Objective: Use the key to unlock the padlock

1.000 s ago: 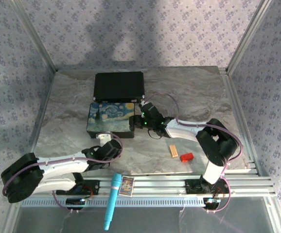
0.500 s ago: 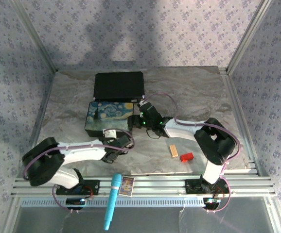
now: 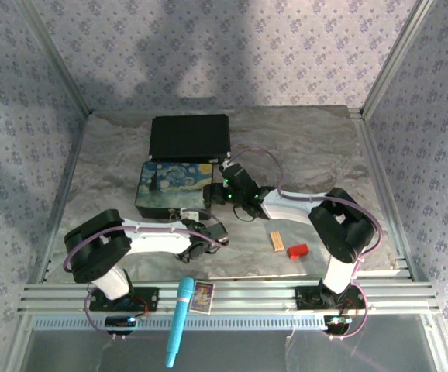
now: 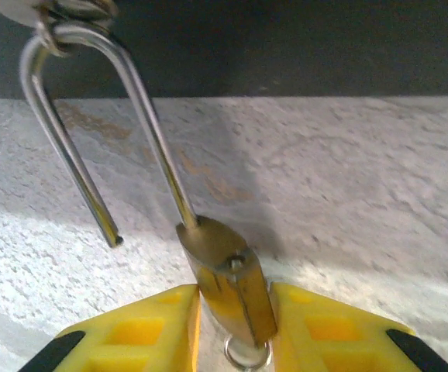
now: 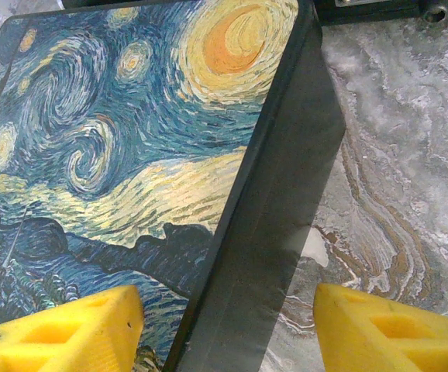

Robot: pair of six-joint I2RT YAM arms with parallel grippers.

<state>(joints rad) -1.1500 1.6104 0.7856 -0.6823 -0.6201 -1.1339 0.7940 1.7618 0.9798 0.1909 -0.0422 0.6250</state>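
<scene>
The left arm has folded in since a second ago. Its elbow, then far out to the left, now sits closer to the middle, and the left claw [image 4: 236, 294] has slid right along the near side of the painted box [image 3: 170, 186]. That claw is opening around the brass body of the padlock [image 4: 224, 263], just before the box's dark wall. The shackle [image 4: 154, 139] has one leg free of the body and hooks through a metal fitting [image 4: 53, 12] above. A small silvery ring [image 4: 229, 356] pokes out beneath the body.

On the near rail lie a blue pen-shaped tool [image 3: 177, 322] and a small card [image 3: 202, 294]. To the right, a tan block [image 3: 277, 241] and a red block [image 3: 298, 250] rest close together. The right claw [image 5: 228, 329], unmoved, gapes released astride the box's right edge. Behind the box stands a black case [image 3: 191, 137].

The worktop [image 3: 309, 147] is grey and marbled, and the walls [image 3: 224, 46] are lilac and flowered.
</scene>
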